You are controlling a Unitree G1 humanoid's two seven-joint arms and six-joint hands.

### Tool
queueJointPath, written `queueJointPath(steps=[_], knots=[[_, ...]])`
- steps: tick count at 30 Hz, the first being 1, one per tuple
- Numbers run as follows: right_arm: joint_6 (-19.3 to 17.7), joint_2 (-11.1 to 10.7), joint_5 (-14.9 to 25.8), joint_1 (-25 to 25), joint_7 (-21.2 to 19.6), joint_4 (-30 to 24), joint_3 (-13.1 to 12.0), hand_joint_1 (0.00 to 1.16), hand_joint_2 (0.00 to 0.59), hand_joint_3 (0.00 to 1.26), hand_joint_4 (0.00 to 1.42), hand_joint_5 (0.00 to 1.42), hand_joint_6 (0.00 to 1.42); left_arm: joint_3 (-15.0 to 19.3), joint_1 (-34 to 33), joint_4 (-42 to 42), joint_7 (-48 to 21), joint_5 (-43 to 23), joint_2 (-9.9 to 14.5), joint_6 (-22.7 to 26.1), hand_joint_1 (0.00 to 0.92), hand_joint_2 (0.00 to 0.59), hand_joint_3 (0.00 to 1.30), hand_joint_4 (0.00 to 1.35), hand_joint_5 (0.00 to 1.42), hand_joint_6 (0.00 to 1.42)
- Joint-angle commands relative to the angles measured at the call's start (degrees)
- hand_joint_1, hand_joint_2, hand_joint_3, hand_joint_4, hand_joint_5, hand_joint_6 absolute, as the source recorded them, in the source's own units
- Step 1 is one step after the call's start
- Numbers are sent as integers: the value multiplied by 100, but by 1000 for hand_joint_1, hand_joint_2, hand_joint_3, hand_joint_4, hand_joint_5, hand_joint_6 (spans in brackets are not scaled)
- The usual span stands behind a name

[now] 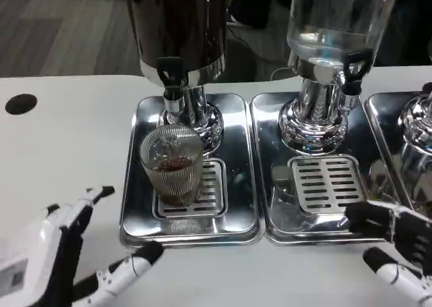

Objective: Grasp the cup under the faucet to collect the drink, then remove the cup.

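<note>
The ribbed cup (171, 166) is standing on the drip-tray grille (210, 185) beneath the dark dispenser's faucet (171, 77), already holding some dark drink (collection apparently under way). The left robot hand (74, 253) is hovering near the tray, fingers spread and holding nothing; the right robot hand (398, 246) is likewise waiting empty, so grasping and removal are remaining.

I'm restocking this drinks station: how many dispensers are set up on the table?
3: a dark dispenser on the left, over the cup; a clear dispenser in the middle; a third dispenser cut off at the right edge. More may stand beyond.
</note>
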Motion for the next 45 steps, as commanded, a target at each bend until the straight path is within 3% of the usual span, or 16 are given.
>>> queueJointPath(steps=[1, 8, 14, 27, 33, 38, 45], knots=[[340, -206, 42, -474, 297, 114, -162, 594, 198, 338, 285, 296, 189, -151, 355, -6, 190, 190, -23, -242, 10, 53, 236, 161, 212, 115], [503, -171, -241, -949, 390, 4, -93, 617, 162, 248, 199, 226, 143, -510, 766, -177, 348, 584, -149, -358, 13, 54, 237, 161, 217, 124], [569, 23, -933, -1098, 44, -306, 132, 676, 133, 107, 77, 118, 64, -704, 1069, -365, 568, 866, -273, -410, 14, 54, 228, 152, 219, 130], [790, 937, -2047, -1288, -748, -321, 945, 726, 120, 88, 86, 131, 95, -791, 1615, -487, 921, 958, -303, -613, 17, 64, 227, 141, 216, 133], [876, 1262, -2319, -1644, -1008, -33, 1202, 732, 114, 105, 98, 143, 103, -573, 1827, -482, 1080, 903, -273, -694, 17, 64, 226, 141, 215, 134], [961, 1285, -2304, -2183, -935, 358, 1328, 733, 111, 116, 108, 153, 99, -57, 1904, -433, 1078, 584, -234, -733, 17, 65, 221, 141, 211, 134], [1014, 1330, -2413, -2737, -1005, 834, 1463, 739, 113, 117, 109, 154, 99, 177, 2010, -430, 1046, 452, -241, -888, 17, 65, 219, 141, 216, 145]])
